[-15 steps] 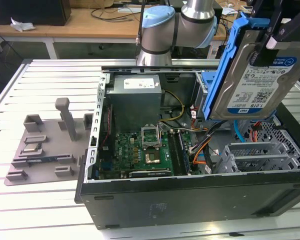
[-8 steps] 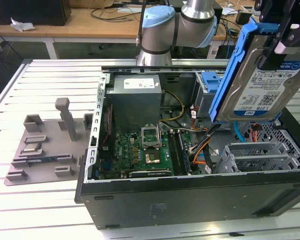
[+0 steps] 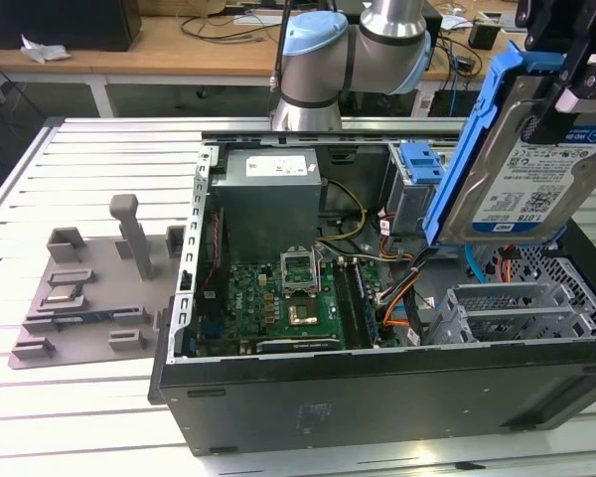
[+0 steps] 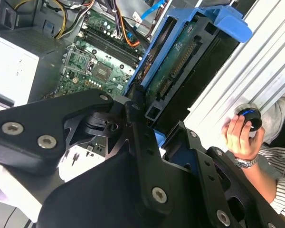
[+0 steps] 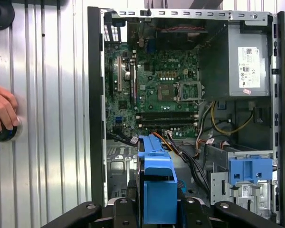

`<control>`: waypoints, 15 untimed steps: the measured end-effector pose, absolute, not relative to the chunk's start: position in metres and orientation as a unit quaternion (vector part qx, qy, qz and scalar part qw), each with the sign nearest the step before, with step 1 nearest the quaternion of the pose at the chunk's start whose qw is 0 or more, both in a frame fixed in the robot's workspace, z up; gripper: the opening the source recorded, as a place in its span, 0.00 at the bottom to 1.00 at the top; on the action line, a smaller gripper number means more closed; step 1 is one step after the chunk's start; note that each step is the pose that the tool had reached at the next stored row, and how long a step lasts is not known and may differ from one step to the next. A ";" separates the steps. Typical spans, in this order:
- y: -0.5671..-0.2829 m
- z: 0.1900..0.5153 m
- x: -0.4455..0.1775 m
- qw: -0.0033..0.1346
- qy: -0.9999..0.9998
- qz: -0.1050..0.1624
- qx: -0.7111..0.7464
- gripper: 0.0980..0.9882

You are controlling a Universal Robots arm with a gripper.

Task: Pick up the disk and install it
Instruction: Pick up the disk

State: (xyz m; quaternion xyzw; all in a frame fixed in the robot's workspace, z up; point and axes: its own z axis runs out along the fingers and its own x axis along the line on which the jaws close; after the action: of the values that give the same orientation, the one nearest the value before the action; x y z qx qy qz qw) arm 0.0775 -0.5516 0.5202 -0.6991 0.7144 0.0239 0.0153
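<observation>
My black gripper (image 3: 559, 84) is clamped on the flat silver metal hard disk in its blue plastic carrier (image 3: 541, 164), holding it tilted in the air above the open black computer case (image 3: 377, 397). Pickup looks done, but the disk is not yet installed.

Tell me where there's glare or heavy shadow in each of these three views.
Exterior view: even light, a mild sheen on the disk, a dark outer wall on the computer case. Second wrist view: the slatted table washes out white. First wrist view: glare streaks on the table, and shadow in the bay beside the power supply.
</observation>
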 end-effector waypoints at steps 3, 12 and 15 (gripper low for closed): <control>-0.552 0.519 0.080 0.015 0.714 0.024 -0.699 0.30; -0.552 0.514 0.089 0.015 0.714 0.024 -0.699 0.30; -0.552 0.511 0.092 0.015 0.714 0.024 -0.699 0.30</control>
State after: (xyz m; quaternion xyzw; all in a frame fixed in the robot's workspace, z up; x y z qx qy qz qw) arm 0.0922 -0.5516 0.5115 -0.6991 0.7144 0.0242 0.0150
